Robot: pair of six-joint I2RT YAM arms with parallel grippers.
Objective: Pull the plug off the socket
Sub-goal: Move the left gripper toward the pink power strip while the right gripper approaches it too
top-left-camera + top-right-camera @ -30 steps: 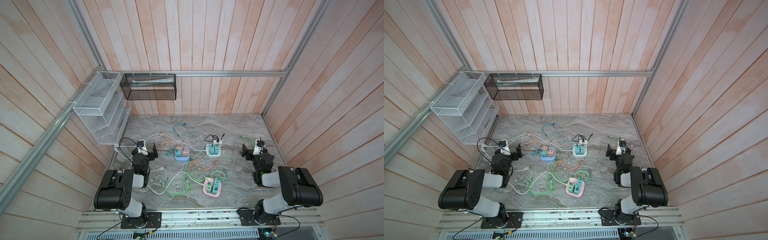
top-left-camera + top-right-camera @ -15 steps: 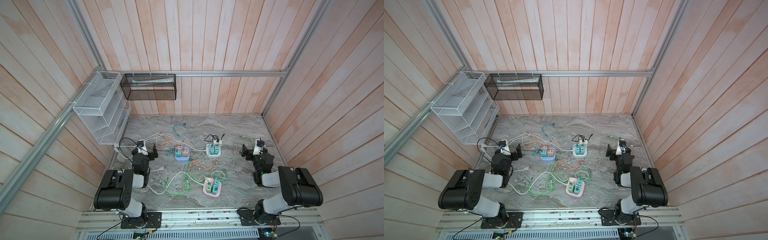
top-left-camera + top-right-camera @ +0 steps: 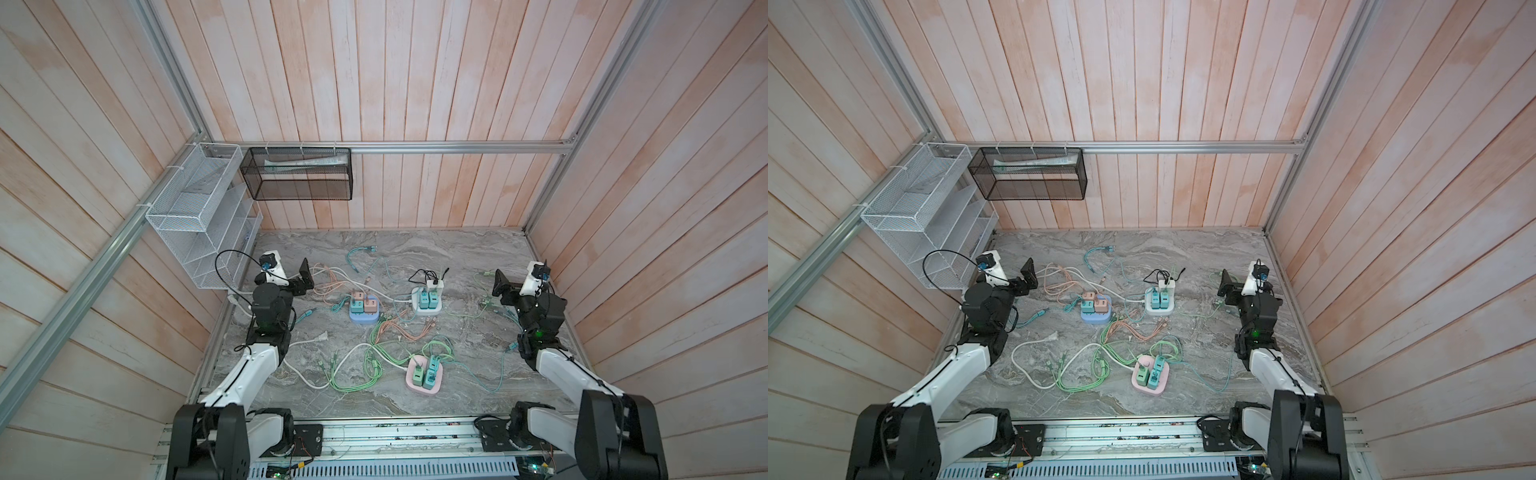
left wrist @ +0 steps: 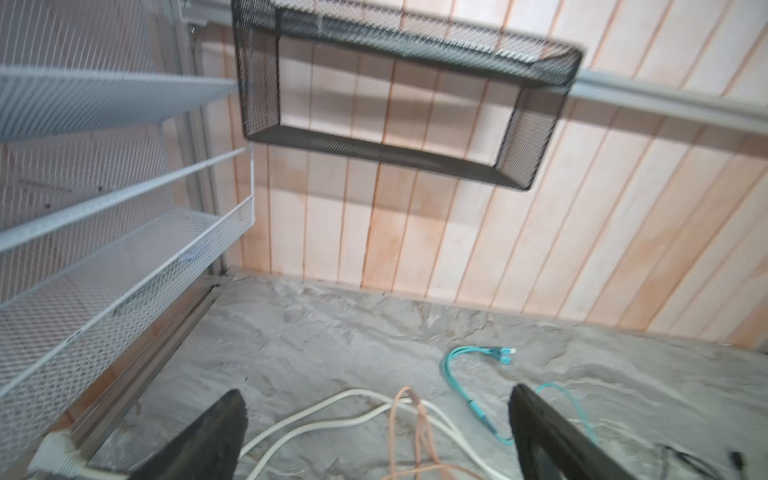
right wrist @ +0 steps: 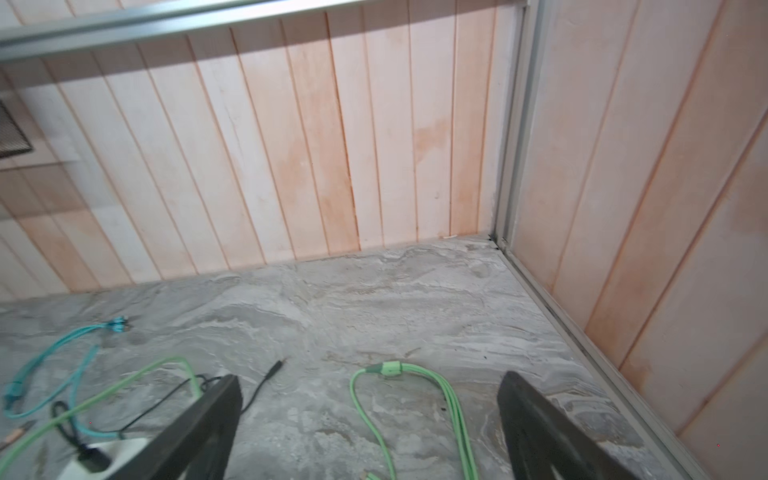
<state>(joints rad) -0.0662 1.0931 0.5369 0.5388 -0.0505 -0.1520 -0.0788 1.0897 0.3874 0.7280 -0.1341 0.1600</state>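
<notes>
Bright even light, blurred wrist views
In both top views the wooden walls (image 3: 415, 83) and the marble table (image 3: 457, 249) are lit evenly from above and look sharp, though the wide lens fans the planks outward at the edges. In the left wrist view the black mesh basket (image 4: 374, 147) is smeared by blur and casts a soft shadow on the wall below; the right wrist view has a shadow band under the metal rail (image 5: 124, 25)

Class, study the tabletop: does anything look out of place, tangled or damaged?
Loose charging cables sprawl tangled between the blue power strip, white strip and pink strip, and a white cord's plug lies unplugged on the table. Nothing looks damaged or spilled.
</notes>
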